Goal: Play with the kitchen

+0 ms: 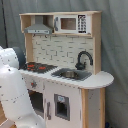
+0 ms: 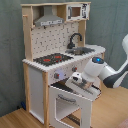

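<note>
Standing against a grey curtain, the kitchen fills the middle of both exterior views; its frame is white and light wood, with a grey hood at the top, a microwave built in beside the hood, and a white tile-patterned back below them; on the counter sit a black stovetop with red rings, a sink and a curved black faucet; the counter ends in a rounded white wing at the first exterior view's right. In the second exterior view the oven door is swung out sideways, hanging open at a slant, its window facing forward; the unit rests on a wooden floor. The white arm reaches in from the second exterior view's right, and the gripper sits at the top edge of the open door, just below the knobs; whether its fingers are spread or pressed together cannot be told. In the first exterior view the arm's white body covers the lower left corner, in front of the cabinet; the cupboard door with its small dark window stays closed beside it.
</note>
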You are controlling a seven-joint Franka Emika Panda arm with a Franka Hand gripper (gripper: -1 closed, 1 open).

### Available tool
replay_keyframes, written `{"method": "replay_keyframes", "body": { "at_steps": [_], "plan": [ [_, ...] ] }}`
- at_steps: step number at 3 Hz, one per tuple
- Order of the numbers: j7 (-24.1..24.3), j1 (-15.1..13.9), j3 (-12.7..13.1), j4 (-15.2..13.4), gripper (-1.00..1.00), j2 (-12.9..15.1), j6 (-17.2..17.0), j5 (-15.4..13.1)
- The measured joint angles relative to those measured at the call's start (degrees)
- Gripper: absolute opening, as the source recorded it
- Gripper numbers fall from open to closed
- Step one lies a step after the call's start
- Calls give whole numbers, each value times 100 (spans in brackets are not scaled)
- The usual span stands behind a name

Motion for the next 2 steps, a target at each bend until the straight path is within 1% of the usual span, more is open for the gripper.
{"method": "replay_keyframes", "body": {
  "at_steps": [1,2],
  "plan": [
    [2,0,-174,90,100,285,-231,-281],
    [151,0,-243,121,100,652,-624,-719]
  ]
}}
